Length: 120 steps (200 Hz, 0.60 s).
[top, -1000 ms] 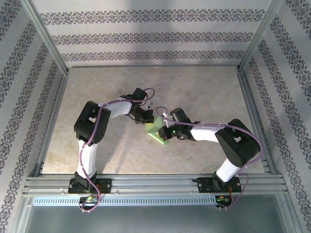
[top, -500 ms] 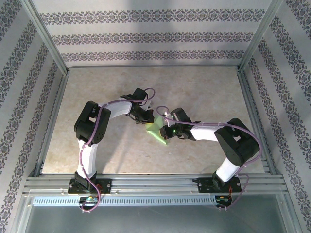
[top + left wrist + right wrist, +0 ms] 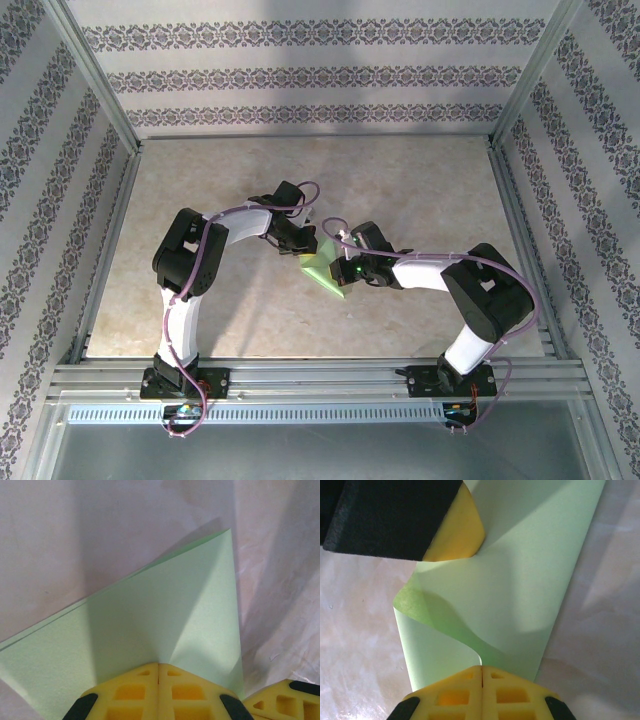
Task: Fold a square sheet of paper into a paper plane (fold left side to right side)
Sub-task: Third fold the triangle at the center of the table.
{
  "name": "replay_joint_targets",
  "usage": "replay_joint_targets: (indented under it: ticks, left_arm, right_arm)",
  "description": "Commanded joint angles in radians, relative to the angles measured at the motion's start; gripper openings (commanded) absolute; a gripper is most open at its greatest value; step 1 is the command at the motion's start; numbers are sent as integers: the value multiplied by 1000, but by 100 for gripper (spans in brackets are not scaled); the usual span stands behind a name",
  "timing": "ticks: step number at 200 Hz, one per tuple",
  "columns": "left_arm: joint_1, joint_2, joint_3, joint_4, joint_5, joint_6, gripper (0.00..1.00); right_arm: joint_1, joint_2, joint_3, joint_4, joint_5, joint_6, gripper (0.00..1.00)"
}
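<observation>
On the table, the paper points diagonally near-right.

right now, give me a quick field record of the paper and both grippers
paper: thin pale green sheet of paper, partly folded, one flap curling up off the surface
left gripper: shut, pinching the sheet
right gripper: shut, pinching the curled flap
spacing: both grippers close together on the same sheet
surface: pale marbled table
plane: not yet formed
</observation>
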Motion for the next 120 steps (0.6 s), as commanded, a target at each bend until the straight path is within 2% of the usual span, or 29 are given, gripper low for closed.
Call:
replay_joint_targets:
  ticks: [1,120]
  left_arm:
    - [-24,61,-11,-67,-72,28,3]
    - [-26,60,-9,-71,-81,29,3]
  right_arm:
    - [-11,2,24,17,30,2,0]
    - [-8,18,36,-31,24,-20,0]
